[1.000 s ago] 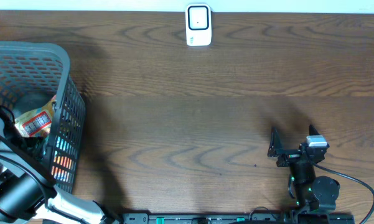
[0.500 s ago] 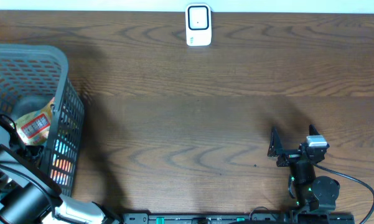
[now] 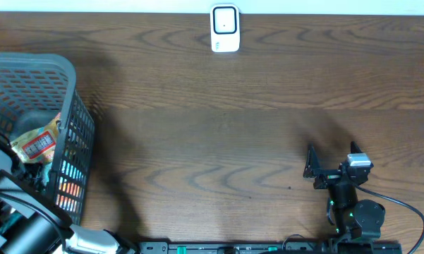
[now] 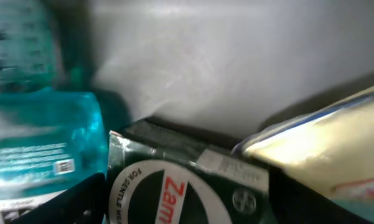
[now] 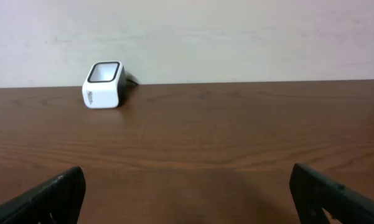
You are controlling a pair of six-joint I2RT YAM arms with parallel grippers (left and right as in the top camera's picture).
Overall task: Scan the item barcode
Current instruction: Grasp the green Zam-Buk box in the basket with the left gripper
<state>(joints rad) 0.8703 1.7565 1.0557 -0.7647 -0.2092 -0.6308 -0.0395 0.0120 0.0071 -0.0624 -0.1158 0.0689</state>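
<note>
The right arm [image 3: 363, 219] is black, with a silver-grey block [image 3: 358, 164] at its wrist, small green lights [image 3: 336, 206] and a black cable [image 3: 408, 210] looping right. The right gripper [image 5: 187, 177] has matte black fingers [image 5: 46, 196]; the left arm [image 3: 21, 212] is black with white casing.

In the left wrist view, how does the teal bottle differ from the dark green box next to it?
The teal bottle is see-through; the dark green box is opaque. The bottle carries a pale label with fine print and a small square code; the box carries a white ring with red letters. The bottle lies off to the picture's left, while the box sits between the fingers of the left gripper. Both lie close together in the basket.
</note>
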